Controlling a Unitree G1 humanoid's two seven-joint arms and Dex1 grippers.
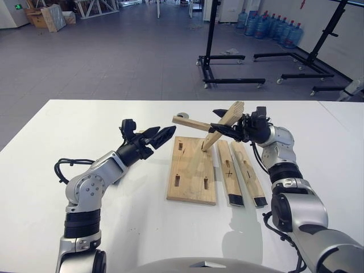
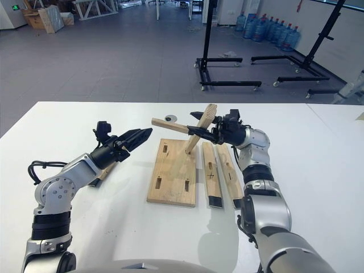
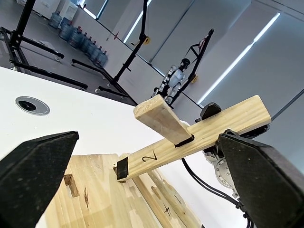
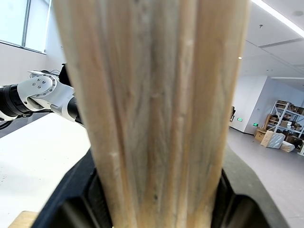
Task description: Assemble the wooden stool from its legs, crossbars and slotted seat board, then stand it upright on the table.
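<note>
Wooden leg (image 1: 232, 114) in right tool (image 1: 219, 129), tip near seat board (image 1: 190, 182) edge.

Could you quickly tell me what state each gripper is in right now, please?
Left gripper: open, holding nothing.
Right gripper: shut on the wooden leg with its crossbar attached.

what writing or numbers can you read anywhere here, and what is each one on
"2": handwritten on the raised leg, near its black-tipped end.
"+": drawn on the flat leg next to the seat board.
Small mark on the outer leg: too small to read.
Green sign on the far wall: too small to read.
</note>
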